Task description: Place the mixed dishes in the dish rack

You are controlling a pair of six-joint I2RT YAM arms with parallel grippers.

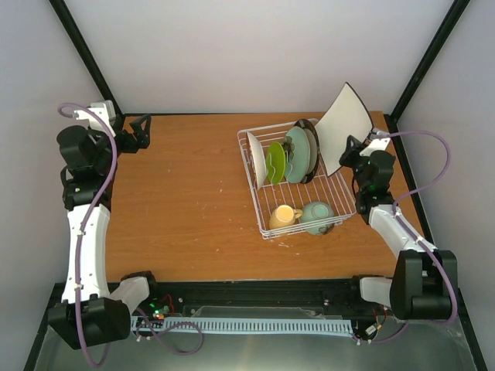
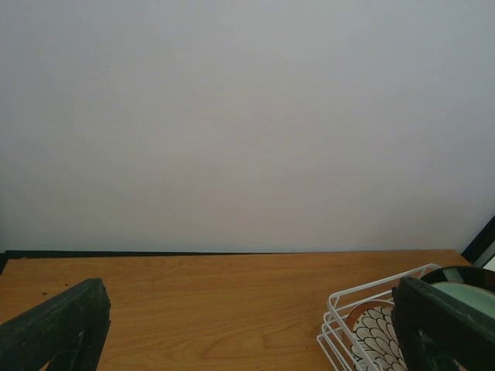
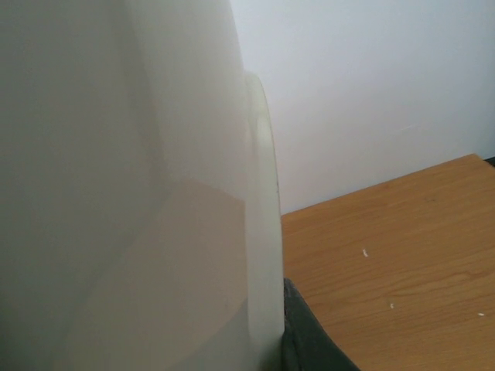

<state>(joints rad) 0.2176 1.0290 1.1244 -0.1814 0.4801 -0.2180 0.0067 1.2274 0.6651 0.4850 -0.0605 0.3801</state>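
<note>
The white wire dish rack (image 1: 267,220) stands on the table right of centre. In its prongs stand the white petal-patterned plate (image 1: 256,159), the lime green plate (image 1: 275,162), the pale teal plate (image 1: 297,154) and the dark striped-rim plate (image 1: 312,147). The yellow mug (image 1: 283,216) and the mint-green bowl (image 1: 317,216) lie in its front part. My right gripper (image 1: 349,151) is shut on the square white plate (image 1: 342,126), held upright at the rack's right side; this plate (image 3: 131,185) fills the left half of the right wrist view. My left gripper (image 1: 144,131) is open and empty at the far left.
The wooden table (image 1: 186,201) ends at a black frame edge along the back and sides. White walls rise behind it. In the left wrist view the rack's corner (image 2: 363,297) with the petal-patterned plate (image 2: 379,336) shows at the lower right.
</note>
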